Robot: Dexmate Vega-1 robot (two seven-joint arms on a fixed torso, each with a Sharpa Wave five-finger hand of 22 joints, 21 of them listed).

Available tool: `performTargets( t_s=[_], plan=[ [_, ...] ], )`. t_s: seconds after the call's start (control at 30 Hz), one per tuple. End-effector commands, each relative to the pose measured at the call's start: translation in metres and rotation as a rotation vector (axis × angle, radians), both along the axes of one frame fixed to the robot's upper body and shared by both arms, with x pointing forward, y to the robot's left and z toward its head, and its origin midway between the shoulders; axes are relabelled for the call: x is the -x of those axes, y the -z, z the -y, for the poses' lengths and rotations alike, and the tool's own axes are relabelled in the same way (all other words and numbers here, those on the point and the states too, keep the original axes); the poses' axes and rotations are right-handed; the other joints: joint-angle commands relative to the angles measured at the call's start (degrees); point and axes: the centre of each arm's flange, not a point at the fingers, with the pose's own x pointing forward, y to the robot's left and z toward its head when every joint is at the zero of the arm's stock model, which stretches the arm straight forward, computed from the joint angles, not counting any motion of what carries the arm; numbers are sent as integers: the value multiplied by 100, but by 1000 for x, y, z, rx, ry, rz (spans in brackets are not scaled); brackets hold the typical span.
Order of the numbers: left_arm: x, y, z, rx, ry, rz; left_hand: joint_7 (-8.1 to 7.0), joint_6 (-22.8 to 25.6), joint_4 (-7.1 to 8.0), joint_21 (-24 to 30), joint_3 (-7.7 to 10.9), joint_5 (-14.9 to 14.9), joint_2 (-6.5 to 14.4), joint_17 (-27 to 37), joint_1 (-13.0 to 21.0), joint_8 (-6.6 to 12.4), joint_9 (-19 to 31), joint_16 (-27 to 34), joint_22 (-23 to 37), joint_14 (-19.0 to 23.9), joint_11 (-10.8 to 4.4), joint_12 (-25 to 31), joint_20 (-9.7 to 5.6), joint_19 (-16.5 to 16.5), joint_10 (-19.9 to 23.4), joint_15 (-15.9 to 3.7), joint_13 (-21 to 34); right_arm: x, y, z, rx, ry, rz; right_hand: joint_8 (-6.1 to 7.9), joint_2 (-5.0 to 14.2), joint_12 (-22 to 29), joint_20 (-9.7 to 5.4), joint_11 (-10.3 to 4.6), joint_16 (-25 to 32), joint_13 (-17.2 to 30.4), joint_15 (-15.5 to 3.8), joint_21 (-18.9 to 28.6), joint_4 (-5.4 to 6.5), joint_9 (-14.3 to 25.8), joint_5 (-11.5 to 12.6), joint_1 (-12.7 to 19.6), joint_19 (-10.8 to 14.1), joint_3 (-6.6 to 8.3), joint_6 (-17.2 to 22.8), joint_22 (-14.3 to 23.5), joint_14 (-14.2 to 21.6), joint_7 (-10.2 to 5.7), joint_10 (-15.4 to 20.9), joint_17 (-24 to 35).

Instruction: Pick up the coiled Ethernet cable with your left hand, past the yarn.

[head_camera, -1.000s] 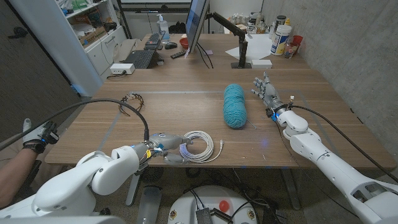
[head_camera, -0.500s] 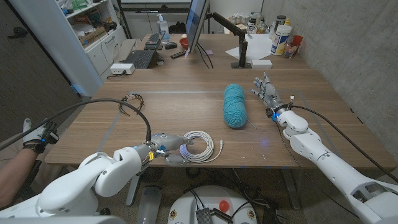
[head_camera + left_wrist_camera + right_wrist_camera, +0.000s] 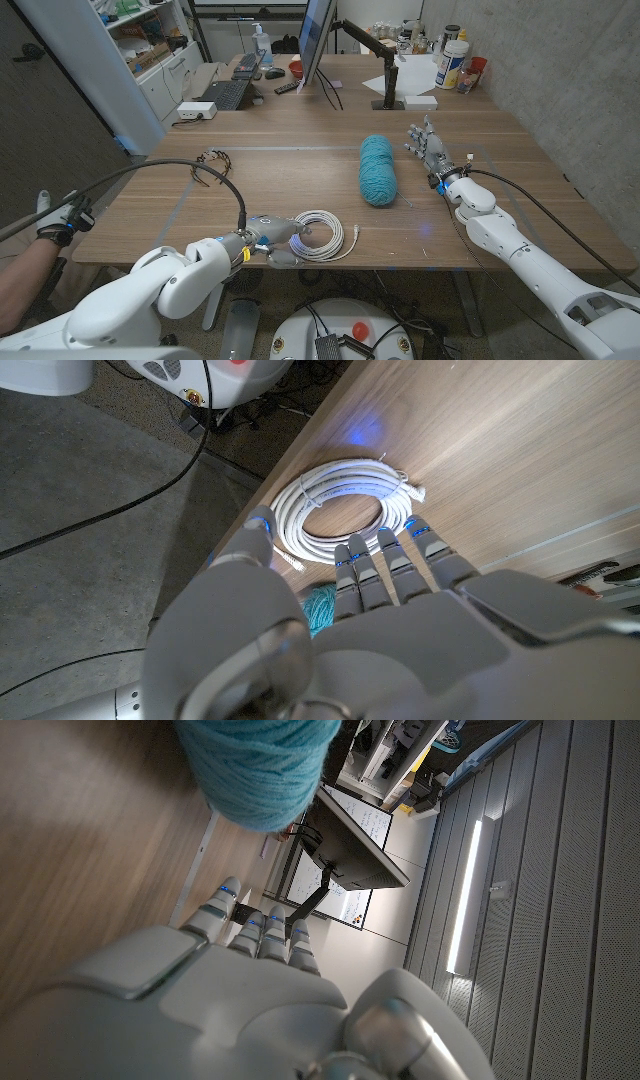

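I've got the coiled Ethernet cable (image 3: 322, 235) right at the near edge of the wooden table (image 3: 300, 170). It's white, wound into a flat, tidy ring of several loops, open in the middle, with one plug end poking out on the side toward the yarn. From the left wrist view the same cable (image 3: 345, 510) shows its loops neatly stacked, a plug tip sticking out of the ring, and a blue glow on the wood just past it.

My left hand (image 3: 272, 238) sits at the cable's left rim, fingers reaching onto the coil. In the wrist view the fingertips (image 3: 385, 545) lie over the nearest loops and the thumb is spread apart at the side; nothing is gripped yet, the hand is open over the ring. Whether the tips actually press the cable, I can't tell.

The teal yarn (image 3: 378, 170) lies farther up the table, well apart from the cable, toward the right side. My right hand (image 3: 428, 148) stands beside the yarn, fingers extended and apart, holding nothing; the right wrist view shows the yarn (image 3: 262, 765) just ahead of those fingers.

Against a second ago: my left hand has sunk very slightly, fingers overlapping the coil's rim about as before. Cable, yarn and right hand haven't moved.
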Motion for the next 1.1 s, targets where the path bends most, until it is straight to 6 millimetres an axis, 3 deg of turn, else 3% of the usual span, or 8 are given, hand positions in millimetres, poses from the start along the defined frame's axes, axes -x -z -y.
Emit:
performTargets(
  t_s=[0.03,1.1],
  plan=[
    [1,4,1,-6,4,4,3,122,-7,26,-31,8,-18,25,-24,55,21,27,26,70,-37,49,-13,72,47,-136,32,0,0,0,1,-1,1,20,213,49,-16,23,37,-3,18,47,20,14,26,29,-15,-20,6,16,-63,1,-46,8],
    [2,11,6,-60,-51,87,-15,176,-63,34,42,40,-31,97,94,119,64,14,33,124,-53,143,-5,95,116,-160,118,1,0,0,-2,-3,1,16,215,49,-18,23,37,-3,20,48,20,14,27,31,-15,-25,-10,15,-66,3,-49,8]
  ],
)
